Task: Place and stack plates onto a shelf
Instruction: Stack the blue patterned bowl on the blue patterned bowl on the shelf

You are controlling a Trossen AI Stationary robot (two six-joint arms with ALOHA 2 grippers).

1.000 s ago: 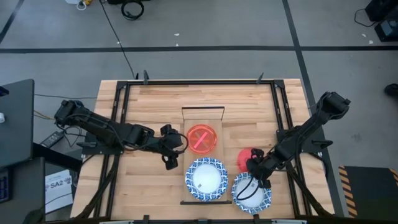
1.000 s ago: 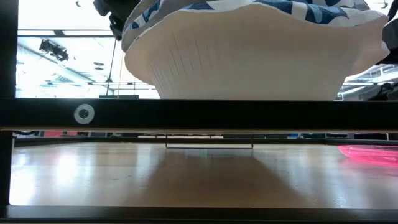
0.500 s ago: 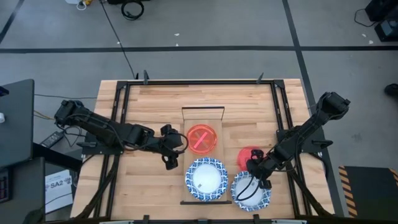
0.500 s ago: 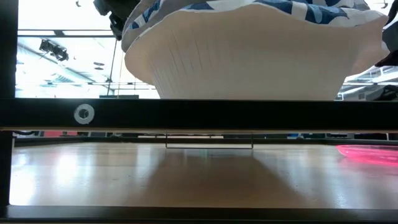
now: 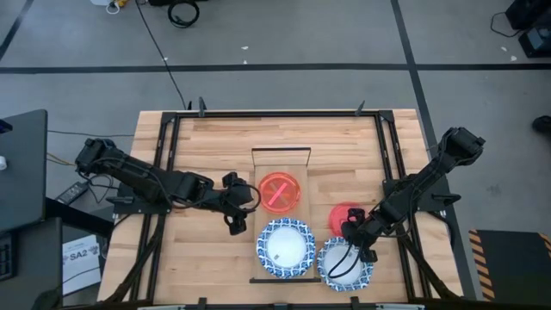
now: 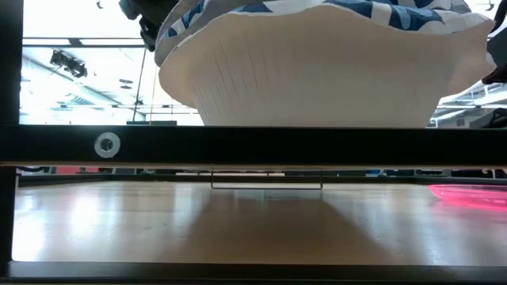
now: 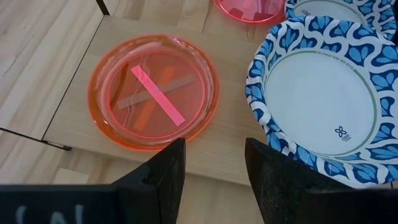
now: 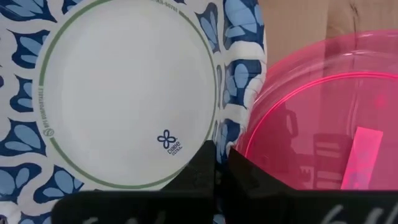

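Between the earlier high view and this one, only the blue-rimmed plate (image 5: pixel 345 263) at the right gripper (image 5: pixel 355 244) was displaced, slightly toward the shelf (image 5: pixel 280 176); everything else was unchanged.

Left: the left gripper (image 5: pixel 234 209) was held over the table just beside the shelf's left edge, its fingers (image 7: pixel 166 168) apart and empty.

Centre: the shelf was seen as a narrow board running away from the front edge. An orange plate (image 5: pixel 279 192) with a pink strip in it was lying on the shelf's middle, and a second blue-rimmed plate (image 5: pixel 287 244) was resting at the shelf's near end.

Right: a pink plate (image 5: pixel 343 216) was lying on the table, well off the shelf. The displaced plate was just in front of it, its rim pinched by the right gripper, whose fingers were closed together on that edge.

Handling, as judged: the patterned plates were taken to be paper, very light and flexible, apt to sag or slide when gripped at one side only. The coloured plates were taken to be thin stiff plastic, smooth and slippery. For both, the raised rim was considered the only practicable hold.
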